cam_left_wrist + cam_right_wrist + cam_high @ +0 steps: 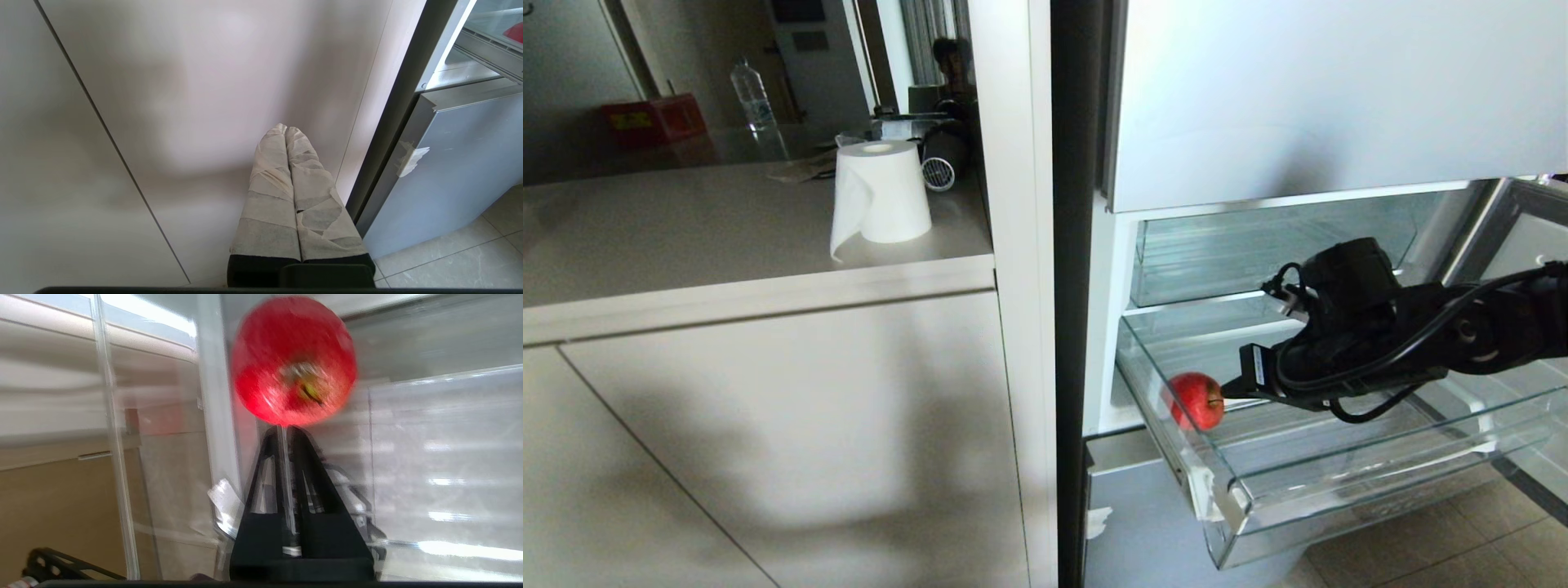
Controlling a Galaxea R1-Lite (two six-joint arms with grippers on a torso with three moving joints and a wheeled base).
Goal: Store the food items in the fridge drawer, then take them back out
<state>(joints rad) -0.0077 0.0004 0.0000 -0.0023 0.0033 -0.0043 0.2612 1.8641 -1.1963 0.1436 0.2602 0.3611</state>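
The right tool [1232, 398] is inside the pulled-out fridge drawer [1241, 498], its fingers closed together, the tips just touching the apple [1196, 400] and holding nothing. To take the apple well, I think the fingers must first open wide, then go around its middle, because a round, smooth fruit can roll away. The apple is glossy red with a small stem hollow and lies near the drawer's left front corner. The left tool [286, 132] is closed and parked beside the cabinet.
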